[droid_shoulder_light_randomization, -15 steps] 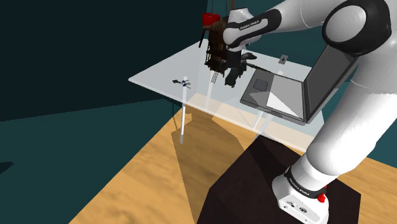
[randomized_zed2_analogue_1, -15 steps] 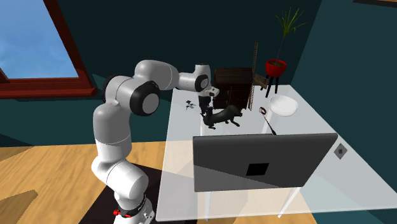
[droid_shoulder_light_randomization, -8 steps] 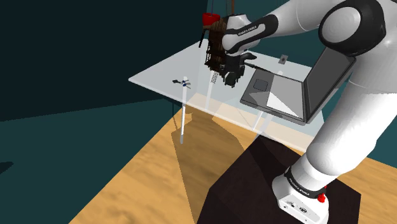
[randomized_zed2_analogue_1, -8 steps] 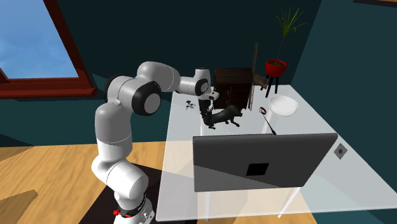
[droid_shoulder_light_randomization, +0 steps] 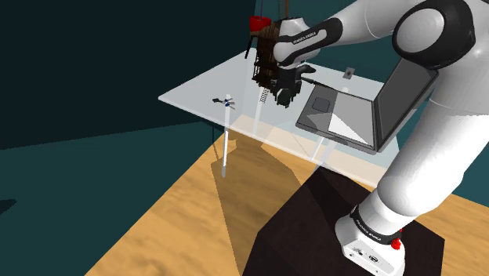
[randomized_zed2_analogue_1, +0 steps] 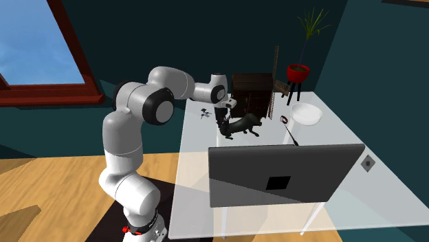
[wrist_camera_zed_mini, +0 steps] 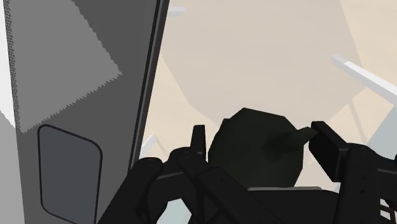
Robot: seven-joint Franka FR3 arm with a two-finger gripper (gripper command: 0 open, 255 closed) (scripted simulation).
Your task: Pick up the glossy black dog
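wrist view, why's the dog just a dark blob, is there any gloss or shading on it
Wrist view: the dog renders flat near-black with no highlight, so it is hard to part from the black gripper. Shoulder view: it is lost against the black gripper. Second exterior view: its outline reads best, against the pale table.
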